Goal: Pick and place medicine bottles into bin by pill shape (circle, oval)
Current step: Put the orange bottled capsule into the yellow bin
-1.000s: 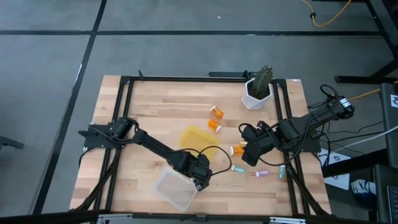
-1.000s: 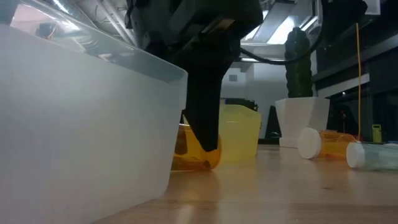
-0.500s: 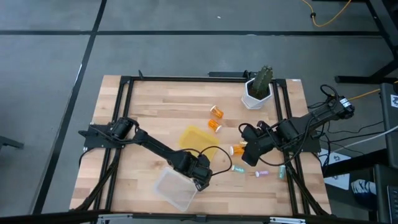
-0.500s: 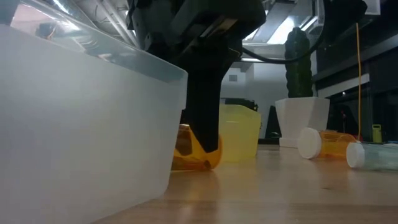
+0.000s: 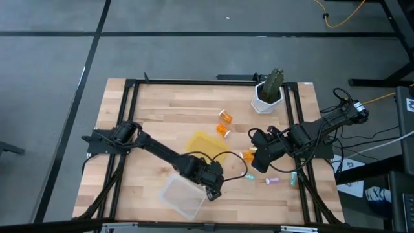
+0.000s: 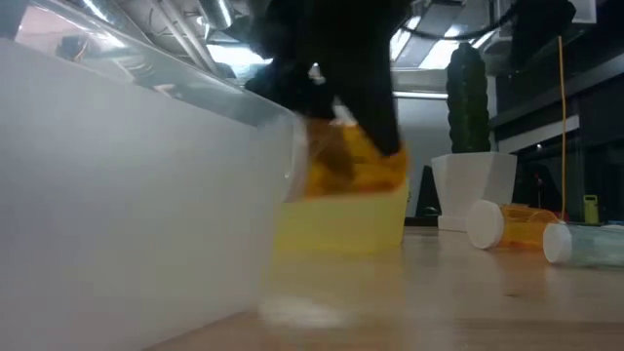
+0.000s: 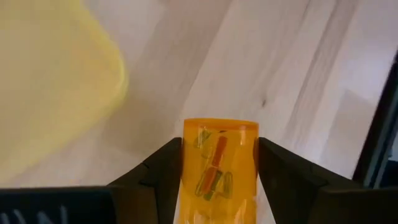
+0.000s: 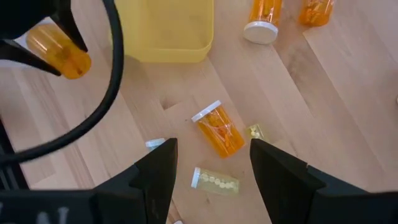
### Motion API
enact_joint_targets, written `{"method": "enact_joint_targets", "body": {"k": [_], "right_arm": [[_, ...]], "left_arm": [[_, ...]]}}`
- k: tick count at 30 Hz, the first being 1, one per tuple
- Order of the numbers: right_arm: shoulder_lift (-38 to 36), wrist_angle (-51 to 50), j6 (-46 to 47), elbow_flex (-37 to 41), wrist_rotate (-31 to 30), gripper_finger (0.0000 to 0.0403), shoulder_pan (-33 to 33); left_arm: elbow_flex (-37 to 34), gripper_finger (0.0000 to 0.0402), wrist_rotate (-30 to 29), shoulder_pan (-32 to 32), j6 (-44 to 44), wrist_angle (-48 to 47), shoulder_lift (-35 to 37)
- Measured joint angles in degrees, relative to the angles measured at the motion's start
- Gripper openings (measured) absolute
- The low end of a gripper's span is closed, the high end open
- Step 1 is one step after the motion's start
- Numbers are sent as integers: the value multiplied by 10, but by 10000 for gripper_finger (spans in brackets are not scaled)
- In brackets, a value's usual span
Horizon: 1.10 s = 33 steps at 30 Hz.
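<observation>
Even, bright overhead light on the high view, soft shadows; low view dim and backlit by ceiling strips, the orange bottle [image 6: 353, 161] smeared — seemingly motion blur; yellow bin [image 7: 50, 81] soft, out of focus in the left wrist view.

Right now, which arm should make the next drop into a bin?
Left. Its gripper already clamps an orange bottle beside the clear bin and yellow bin. The right gripper is open over the table.
</observation>
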<state>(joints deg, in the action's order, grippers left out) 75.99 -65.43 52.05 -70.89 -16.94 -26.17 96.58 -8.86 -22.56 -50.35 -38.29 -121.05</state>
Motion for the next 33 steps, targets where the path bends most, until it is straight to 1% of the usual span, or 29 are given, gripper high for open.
{"method": "enact_joint_targets", "body": {"k": [5, 7, 9, 14, 16, 19, 23, 27, 33], "right_arm": [[0, 0, 2, 0, 0, 205, 0], [0, 0, 2, 0, 0, 205, 0], [0, 0, 3, 0, 1, 205, 0], [0, 0, 2, 0, 1, 205, 0], [0, 0, 2, 0, 0, 205, 0], [0, 0, 2, 0, 1, 205, 0], [0, 0, 3, 0, 1, 205, 0], [0, 0, 4, 0, 1, 205, 0], [0, 0, 3, 0, 1, 205, 0]], "left_arm": [[59, 183, -25, 1, 62, 0, 0], [79, 183, -27, 1, 83, -8, 0], [104, 183, -32, 0, 101, -29, 0], [149, 183, -83, 3, 142, -122, 0], [160, 183, -94, 9, 165, -155, 0], [167, 183, -105, 30, 195, -213, 0], [167, 183, -108, 70, 227, -258, 0], [167, 183, -108, 101, 244, -256, 0], [167, 193, -105, 121, 241, -256, 0]]}}
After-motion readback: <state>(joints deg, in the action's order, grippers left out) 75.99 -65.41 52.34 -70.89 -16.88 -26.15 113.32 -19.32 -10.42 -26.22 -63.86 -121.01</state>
